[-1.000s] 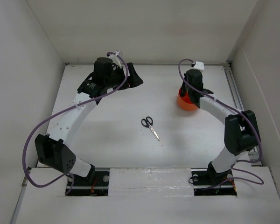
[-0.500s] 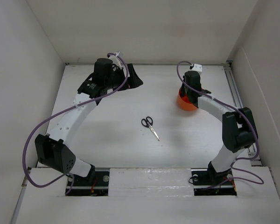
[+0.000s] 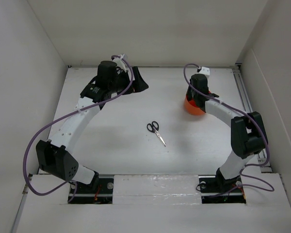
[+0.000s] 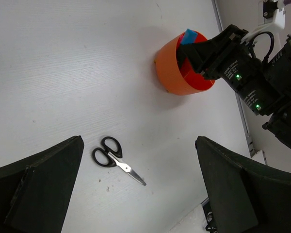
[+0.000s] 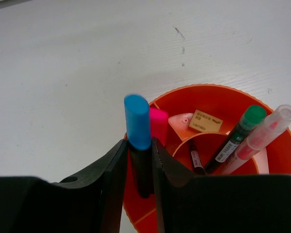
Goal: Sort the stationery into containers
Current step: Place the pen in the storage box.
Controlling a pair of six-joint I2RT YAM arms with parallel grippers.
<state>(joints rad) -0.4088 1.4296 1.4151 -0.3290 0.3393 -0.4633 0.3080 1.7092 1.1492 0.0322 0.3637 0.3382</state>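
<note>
The orange tub (image 3: pixel 192 107) stands at the back right; it also shows in the left wrist view (image 4: pixel 174 77) and the right wrist view (image 5: pixel 281 160). My right gripper (image 5: pixel 138 155) is opening to release the blue-capped black marker (image 5: pixel 137 121), upright in the tub's left compartment. The tub holds a pink highlighter (image 5: pixel 158 124), a cream eraser (image 5: pixel 205 120), a dark pen (image 5: pixel 196 158), a green-capped marker (image 5: pixel 237 136) and a pink pen (image 5: pixel 262 133). The black-handled scissors (image 3: pixel 155 131) lie flat mid-table, also in the left wrist view (image 4: pixel 114 159). My left gripper (image 4: pixel 138 194) is open and empty, high at the back left.
White walls enclose the table on three sides. A metal rail (image 3: pixel 246 97) runs along the right edge beside the tub. The arm bases sit at the near edge.
My right gripper has shifted slightly lower over the tub with the marker. The left arm and scissors have not moved.
</note>
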